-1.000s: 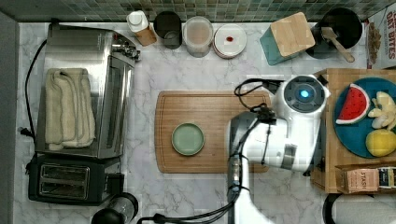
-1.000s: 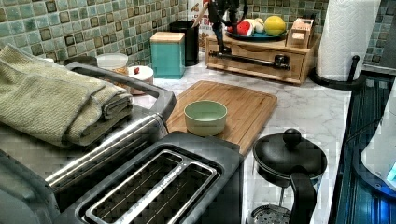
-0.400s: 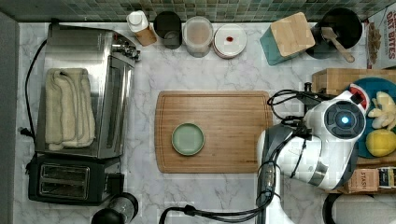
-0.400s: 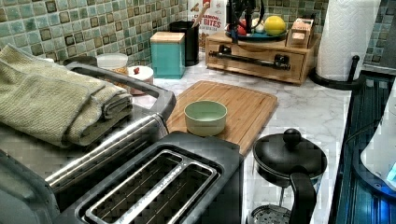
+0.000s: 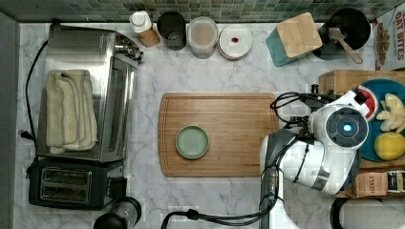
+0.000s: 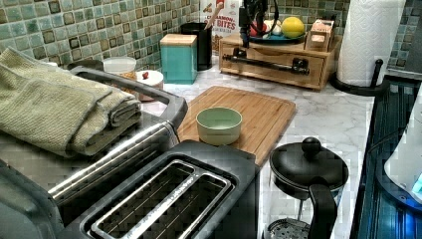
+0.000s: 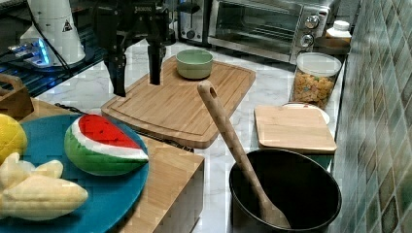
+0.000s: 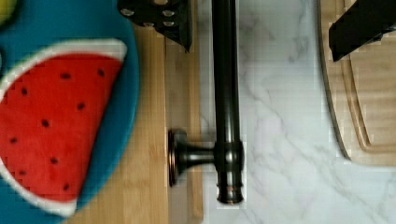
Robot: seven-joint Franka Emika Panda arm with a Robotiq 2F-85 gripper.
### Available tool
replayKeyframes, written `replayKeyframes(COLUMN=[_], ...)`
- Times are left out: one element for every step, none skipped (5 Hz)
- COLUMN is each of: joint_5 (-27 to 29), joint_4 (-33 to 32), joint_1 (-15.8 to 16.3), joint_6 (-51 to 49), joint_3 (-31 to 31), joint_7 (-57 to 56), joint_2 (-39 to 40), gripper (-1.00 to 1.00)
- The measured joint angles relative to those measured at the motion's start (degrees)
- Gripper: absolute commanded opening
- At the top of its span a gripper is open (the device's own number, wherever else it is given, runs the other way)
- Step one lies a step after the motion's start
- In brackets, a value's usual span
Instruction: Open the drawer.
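shifted over drawer (image 6: pixel 278 64): end effector (image 7: pixel 136 63) open, straddling handle (image 8: pixel 226 93).

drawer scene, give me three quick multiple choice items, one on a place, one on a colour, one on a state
1. Where does the green bowl sit?
A. on the cutting board
B. on the blue plate
C. on the toaster oven

2. What colour is the drawer handle?
A. white
B. black
C. red

3. How is the gripper?
A. shut on the handle
B. shut on the bowl
C. open, holding nothing

Answers:
1. A, the top view shows the bowl on the board.
2. B, the wrist view shows a black bar.
3. C, the wrist view shows one finger on each side of the handle, apart from it.
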Motion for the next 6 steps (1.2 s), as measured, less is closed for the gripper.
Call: replayKeyframes(joint_5=[-0.2, -0.1, -0.4, -2.1, -2.6, -2.4], joint_4=[0.3, 0.8, 0.9, 0.9, 0.1, -0.2], joint_1=[0.6, 0.7, 0.7, 0.6, 0.1, -0.5], joint_6=[0.0, 0.0, 0.6, 1.3, 2.8, 2.8], joint_3=[0.0, 0.2, -0.1, -1.0, -1.4, -1.3], joint_7=[0.0, -0.1, -0.1, -0.1, -0.1, -0.1], joint_2=[1.2, 3.6, 7.1, 10.2, 11.6, 12.1], gripper=[1.00, 1.00, 1.00, 1.00, 1.00, 1.00])
